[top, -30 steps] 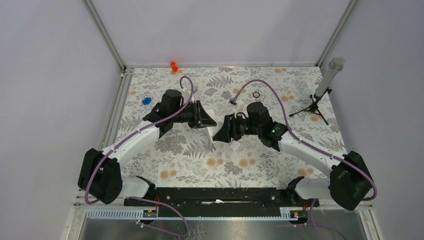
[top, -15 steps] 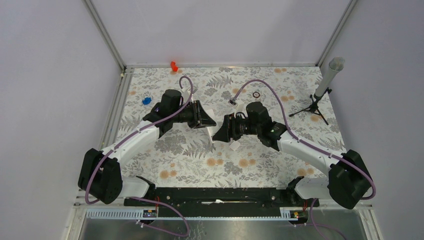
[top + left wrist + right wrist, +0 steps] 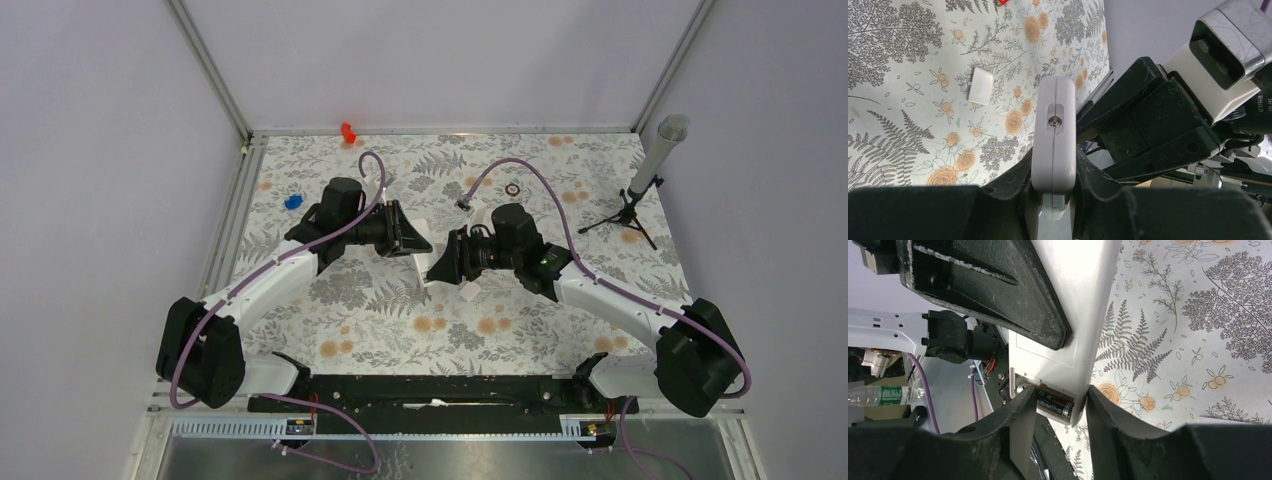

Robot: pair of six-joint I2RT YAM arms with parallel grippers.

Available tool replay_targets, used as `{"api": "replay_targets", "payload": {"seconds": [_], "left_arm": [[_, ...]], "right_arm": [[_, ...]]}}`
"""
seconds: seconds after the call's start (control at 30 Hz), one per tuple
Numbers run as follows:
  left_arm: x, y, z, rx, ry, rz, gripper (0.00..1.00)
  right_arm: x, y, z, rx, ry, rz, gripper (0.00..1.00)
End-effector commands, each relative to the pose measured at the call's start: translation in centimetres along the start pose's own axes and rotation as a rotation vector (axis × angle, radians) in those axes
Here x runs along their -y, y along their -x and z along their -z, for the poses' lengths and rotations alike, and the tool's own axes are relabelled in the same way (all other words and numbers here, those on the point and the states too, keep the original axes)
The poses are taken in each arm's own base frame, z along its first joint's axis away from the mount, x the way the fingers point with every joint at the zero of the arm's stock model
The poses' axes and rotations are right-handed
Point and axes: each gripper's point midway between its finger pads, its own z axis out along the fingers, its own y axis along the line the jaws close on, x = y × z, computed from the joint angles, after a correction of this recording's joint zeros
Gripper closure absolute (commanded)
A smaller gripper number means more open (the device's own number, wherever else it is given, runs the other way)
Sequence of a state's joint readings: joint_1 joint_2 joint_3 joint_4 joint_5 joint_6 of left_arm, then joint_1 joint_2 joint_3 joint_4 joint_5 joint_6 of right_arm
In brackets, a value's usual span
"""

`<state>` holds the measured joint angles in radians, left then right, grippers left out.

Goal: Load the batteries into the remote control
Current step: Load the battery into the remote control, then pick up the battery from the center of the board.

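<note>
My left gripper [image 3: 412, 240] is shut on the white remote control [image 3: 1054, 135] and holds it edge-on above the table, between my fingers [image 3: 1098, 175]. In the right wrist view the remote's plain back [image 3: 1078, 315] faces the camera with its battery compartment open. One dark battery [image 3: 1054, 405] lies in the compartment. My right gripper [image 3: 1059, 392] is at that end of the remote, with one fingertip in front of the compartment by the battery. In the top view the remote [image 3: 420, 250] shows only as a white sliver between the two grippers, the right one [image 3: 440, 268] close beside it. No other battery is in view.
A small white cover [image 3: 468, 290] lies on the flowered mat under the right gripper and also shows in the left wrist view [image 3: 981, 86]. A red plastic piece [image 3: 348, 131], a blue piece [image 3: 293, 201], a dark ring [image 3: 513, 188] and a small tripod [image 3: 628, 213] stand farther back.
My right gripper has closed slightly at the remote's end. The left arm has held still.
</note>
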<state>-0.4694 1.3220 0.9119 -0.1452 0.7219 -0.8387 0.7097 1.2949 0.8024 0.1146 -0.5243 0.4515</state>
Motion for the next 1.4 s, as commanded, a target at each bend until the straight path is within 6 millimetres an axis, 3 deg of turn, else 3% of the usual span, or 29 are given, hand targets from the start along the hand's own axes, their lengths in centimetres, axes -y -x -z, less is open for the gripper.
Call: {"api": "replay_targets", "payload": {"seconds": [0.0,0.27,0.37,0.5,0.67,0.87,1.0,1.13,1.37], "left_arm": [[4.3,1.4,1.2,0.027,-0.103,-0.088,1.00],[1.9,3.1,2.3,0.136,-0.080,-0.167,1.00],[0.5,3.6,3.0,0.192,-0.024,-0.184,1.00],[1.1,3.8,3.9,0.260,-0.047,-0.246,1.00],[2.5,4.2,5.5,0.358,-0.072,-0.338,1.00],[5.5,3.6,7.7,0.445,-0.175,-0.457,1.00],[7.2,2.8,8.4,0.435,-0.246,-0.507,1.00],[7.6,2.7,8.7,0.439,-0.257,-0.511,1.00],[7.8,2.7,8.7,0.443,-0.265,-0.498,1.00]], "right_arm": [[-1.9,1.3,0.1,0.039,0.057,0.067,0.56],[-3.3,4.4,2.9,0.149,-0.029,-0.018,0.32],[-2.3,5.4,4.7,0.176,-0.160,-0.053,0.26],[1.6,5.7,6.3,0.208,-0.379,-0.096,0.23],[9.5,4.7,8.6,0.199,-0.725,-0.179,0.26],[16.2,2.9,9.2,0.110,-0.882,-0.199,0.29],[19.0,1.5,9.2,-0.013,-0.960,-0.129,0.25],[20.7,0.6,9.2,-0.090,-0.997,-0.124,0.22],[23.2,-0.1,9.0,-0.080,-1.095,-0.284,0.31]]}}
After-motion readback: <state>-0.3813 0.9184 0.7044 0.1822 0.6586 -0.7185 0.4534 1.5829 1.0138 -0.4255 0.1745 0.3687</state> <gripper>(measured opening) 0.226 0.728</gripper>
